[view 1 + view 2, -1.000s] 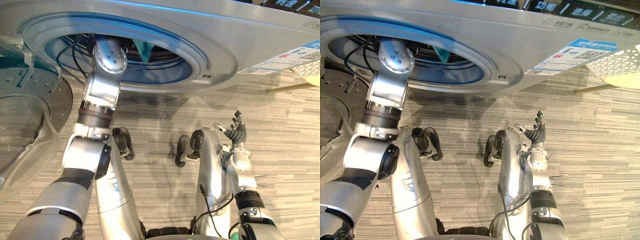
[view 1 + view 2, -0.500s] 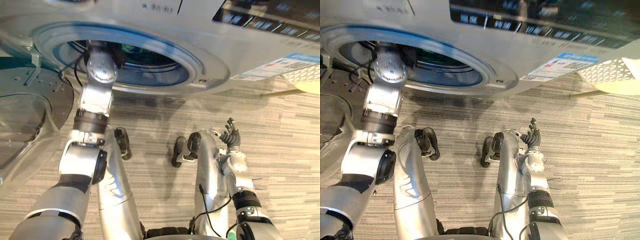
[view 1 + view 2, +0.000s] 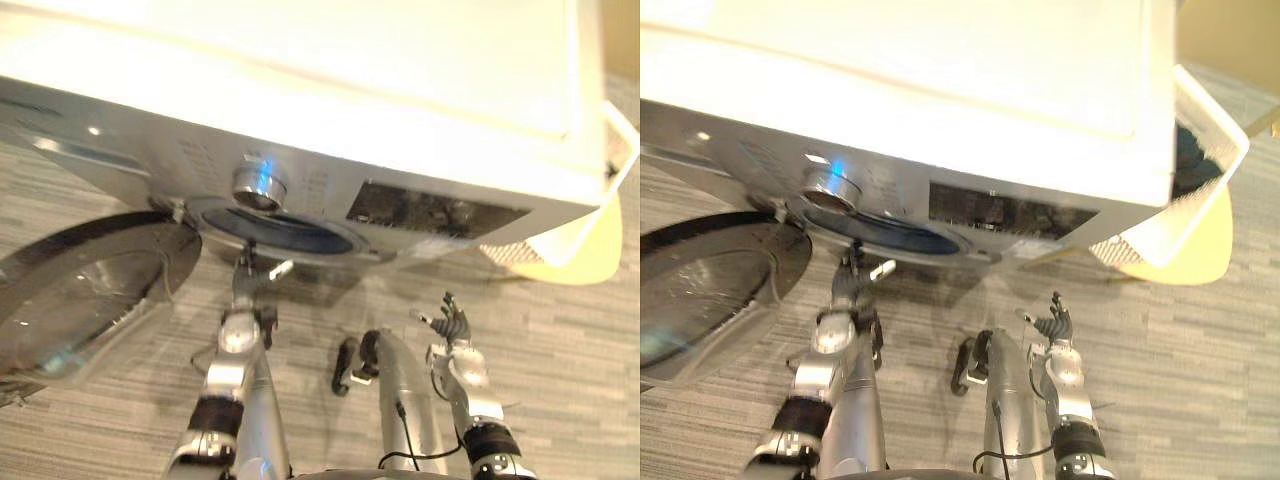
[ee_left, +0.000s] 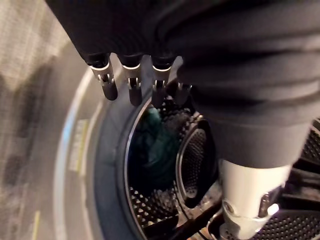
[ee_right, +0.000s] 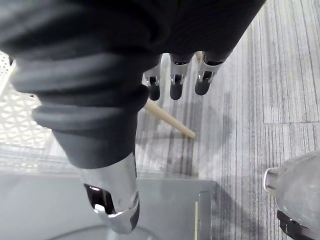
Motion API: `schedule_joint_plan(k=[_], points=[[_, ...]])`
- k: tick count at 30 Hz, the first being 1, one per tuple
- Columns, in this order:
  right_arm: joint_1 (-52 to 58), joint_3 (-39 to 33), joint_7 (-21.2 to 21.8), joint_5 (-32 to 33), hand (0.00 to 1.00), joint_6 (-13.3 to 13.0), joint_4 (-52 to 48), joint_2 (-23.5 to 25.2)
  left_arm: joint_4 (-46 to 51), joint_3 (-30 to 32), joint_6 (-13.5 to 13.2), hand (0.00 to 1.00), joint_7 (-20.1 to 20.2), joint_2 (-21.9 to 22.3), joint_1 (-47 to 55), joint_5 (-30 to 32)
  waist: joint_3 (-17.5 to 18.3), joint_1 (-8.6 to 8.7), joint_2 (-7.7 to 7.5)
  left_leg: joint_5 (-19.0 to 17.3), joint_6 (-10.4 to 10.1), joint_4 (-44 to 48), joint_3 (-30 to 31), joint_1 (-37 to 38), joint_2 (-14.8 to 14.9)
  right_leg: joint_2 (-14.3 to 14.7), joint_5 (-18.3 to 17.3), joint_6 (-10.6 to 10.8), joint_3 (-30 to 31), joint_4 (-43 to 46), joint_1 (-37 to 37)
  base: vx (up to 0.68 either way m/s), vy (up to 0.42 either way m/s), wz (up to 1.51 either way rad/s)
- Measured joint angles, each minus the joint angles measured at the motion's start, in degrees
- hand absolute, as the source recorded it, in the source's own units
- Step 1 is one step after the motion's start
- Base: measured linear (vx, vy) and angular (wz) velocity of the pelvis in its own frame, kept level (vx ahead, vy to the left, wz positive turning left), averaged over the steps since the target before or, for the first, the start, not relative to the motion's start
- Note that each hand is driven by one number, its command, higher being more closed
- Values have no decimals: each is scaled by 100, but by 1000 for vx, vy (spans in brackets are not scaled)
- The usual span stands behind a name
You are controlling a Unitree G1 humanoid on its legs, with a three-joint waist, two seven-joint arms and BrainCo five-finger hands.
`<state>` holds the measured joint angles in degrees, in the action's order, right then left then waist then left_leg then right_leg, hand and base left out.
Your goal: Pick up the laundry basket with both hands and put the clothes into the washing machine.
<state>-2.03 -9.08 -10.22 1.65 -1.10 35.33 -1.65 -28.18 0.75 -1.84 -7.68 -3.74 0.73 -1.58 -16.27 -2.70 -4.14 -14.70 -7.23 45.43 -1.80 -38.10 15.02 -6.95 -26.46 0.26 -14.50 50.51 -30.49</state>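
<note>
Glossy metal washing machine (image 3: 300, 110), perforated drum (image 4: 150, 210), soft cloth (image 4: 156, 150)

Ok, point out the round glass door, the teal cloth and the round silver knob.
Round glass door (image 3: 85, 300), left eye view, glass centre.
Teal cloth (image 4: 151, 147), left wrist view, its middle.
Round silver knob (image 3: 259, 185), left eye view, front face.
</note>
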Motion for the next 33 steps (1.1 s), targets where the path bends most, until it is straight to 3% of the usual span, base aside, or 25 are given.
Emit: schedule_joint_plan(k=[4, 8, 12, 14, 22, 24, 25, 26, 27, 28, 30, 31, 32, 33], points=[[281, -31, 50, -21, 0, 43, 652, 89, -1374, 371, 52, 0, 151, 37, 256, 178, 461, 1, 175, 460, 76, -1573, -565, 1478, -57, 128, 730, 192, 78, -1772, 1298, 151, 108, -25], [354, -275, 59, -28, 0, 32, 1309, -1, -2152, 586, 75, 0, 196, -3, 270, 531, 955, 30, 350, 937, 125, -2923, -960, 2439, -284, 188, 1367, 317, 257, -3182, 2040, 120, 84, -26], [337, -548, 142, -26, 0, 35, 1896, -242, -2575, 624, 82, 0, 281, -134, 215, 765, 1067, 91, 480, 1395, 155, -4111, -1255, 3318, -536, 205, 1910, 398, 426, -4284, 2771, 134, 77, -24], [330, -703, 164, -15, 0, 36, 2033, -285, -2623, 623, 82, 0, 298, -223, 227, 798, 1079, 185, 463, 1434, 156, -4307, -1284, 3542, -622, 202, 1980, 423, 457, -4448, 2958, 61, 64, -14], [322, -825, 188, 1, 0, 33, 2228, -374, -2757, 409, 79, 0, 406, -388, 207, 927, 1099, 208, 432, 1434, 160, -4499, -2026, 3981, -657, 293, 2451, 430, 1336, -4906, 2964, -16, 34, -57], [181, -770, 185, 2, 0, 33, 2219, -378, -2756, 315, 71, 0, 426, -378, 177, 1020, 1073, 205, 455, 1383, 170, -4409, -2382, 3969, -601, 363, 2684, 439, 1680, -4912, 2689, -109, 13, -129], [15, -646, 172, 1, 0, 33, 2202, -385, -2753, 311, 61, 0, 452, -366, 143, 1024, 1050, 191, 493, 1197, 233, -4225, -2704, 3877, -486, 507, 3055, 403, 1577, -4978, 2407, -153, -14, -206], [-159, -471, 166, 1, 0, 18, 2113, -337, -2744, 316, 59, 0, 489, -365, 147, 1026, 1018, 162, 587, 1049, 384, -4069, -3219, 3769, -224, 601, 3506, 49, 974, -5400, 2314, -153, -66, -218], [-261, -421, 161, 1, 0, 3, 2083, -312, -2743, 307, 50, 0, 503, -365, 148, 1031, 947, 177, 583, 1025, 364, -4019, -3519, 3797, -175, 534, 3217, -243, 90, -5136, 2245, -190, -117, -270], [-316, -397, 146, 0, 0, 2, 2072, -374, -2690, 152, 48, 0, 507, -369, 90, 1097, 949, 167, 545, 842, 271, -3583, -4279, 3854, 41, 113, 2149, -706, -2164, -4208, 2168, -150, -176, -218], [-414, -343, 113, 0, 0, 1, 2060, -446, -2672, 104, 43, 0, 507, -376, 88, 1136, 908, 145, 615, 501, 181, -3003, -4717, 3928, 408, -56, 1911, -700, -2610, -3774, 2117, -81, -139, -196], [-436, -230, 65, 0, 0, 1, 2028, -475, -2653, 91, 38, 0, 506, -388, 138, 1133, 877, 138, 654, 213, -19, -2528, -5053, 4050, 649, -76, 1810, -545, -2593, -3489, 2110, 14, -152, -226], [-341, -35, 23, -1, 0, -1, 1996, -592, -2633, 98, 36, 0, 490, -381, 202, 1127, 763, 177, 856, -106, -147, -1539, -5235, 4226, 1255, 315, 1642, -421, -2107, -3378, 2103, 26, -219, -217], [-266, -10, 20, -1, 0, 3, 2006, -646, -2617, 103, 34, 0, 491, -368, 238, 1126, 771, 143, 1010, -162, -3, -1074, -5059, 4227, 1564, 519, 1595, -463, -1930, -3378, 2126, 49, -225, -221]])
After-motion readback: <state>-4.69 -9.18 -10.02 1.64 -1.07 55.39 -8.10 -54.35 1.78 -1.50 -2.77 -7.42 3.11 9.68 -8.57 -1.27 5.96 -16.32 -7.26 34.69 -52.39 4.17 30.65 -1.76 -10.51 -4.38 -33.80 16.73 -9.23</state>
